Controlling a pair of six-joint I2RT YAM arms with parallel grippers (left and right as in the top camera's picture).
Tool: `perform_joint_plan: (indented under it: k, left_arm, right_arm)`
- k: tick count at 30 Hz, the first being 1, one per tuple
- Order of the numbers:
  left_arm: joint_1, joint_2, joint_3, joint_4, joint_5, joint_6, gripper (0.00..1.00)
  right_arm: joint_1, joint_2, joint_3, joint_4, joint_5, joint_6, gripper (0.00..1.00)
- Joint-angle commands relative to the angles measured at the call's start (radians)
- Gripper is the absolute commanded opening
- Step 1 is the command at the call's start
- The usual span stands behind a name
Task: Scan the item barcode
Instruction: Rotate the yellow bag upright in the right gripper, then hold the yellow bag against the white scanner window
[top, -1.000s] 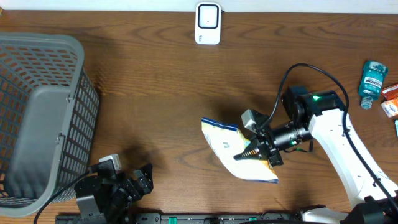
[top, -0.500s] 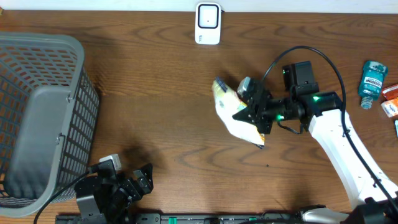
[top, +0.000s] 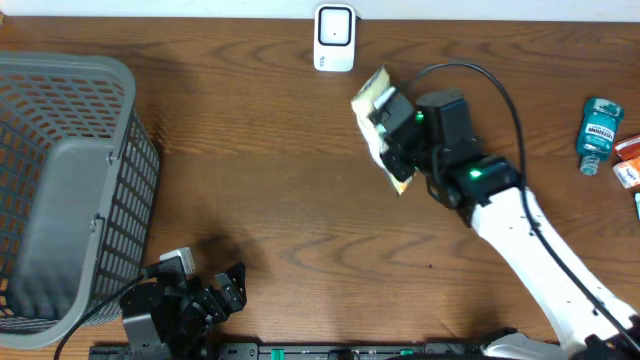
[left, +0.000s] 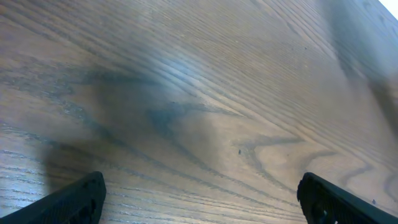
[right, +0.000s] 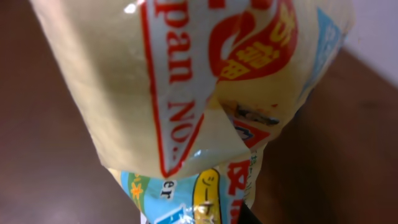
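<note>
Overhead, the right gripper (top: 396, 132) is clamped on the snack packet (top: 372, 100), which sits just below and to the right of the white scanner (top: 334, 38). The packet's long axis slants from upper left, the end nearest the scanner, down to lower right. The left gripper (top: 215, 295) sits well apart at the near edge, so this looks like the right arm's job.

Left wrist view: only bare table (left: 199, 93) shows between fingers spread wide.

Right wrist view: the packet fills the frame with its printed face toward the lens. I can't spot a barcode, so it may need turning toward the scanner.
</note>
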Motion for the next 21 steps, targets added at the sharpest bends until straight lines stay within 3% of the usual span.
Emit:
perform_joint_plan:
  k: [1, 8, 21]
  left_arm:
    - [0.003, -0.002, -0.006, -0.039, 0.01, 0.017, 0.98]
    - [0.003, -0.002, -0.006, -0.039, 0.01, 0.017, 0.99]
    - [0.003, -0.002, -0.006, -0.039, 0.01, 0.017, 0.98]
  right_arm:
    - [0.034, 0.068, 0.029, 0.094, 0.257, -0.001, 0.01]
    - [0.003, 0.295, 0.194, 0.153, 0.315, -0.096, 0.01]
    - [-0.01, 0.884, 0.957, 0.05, 0.561, -0.399, 0.01]
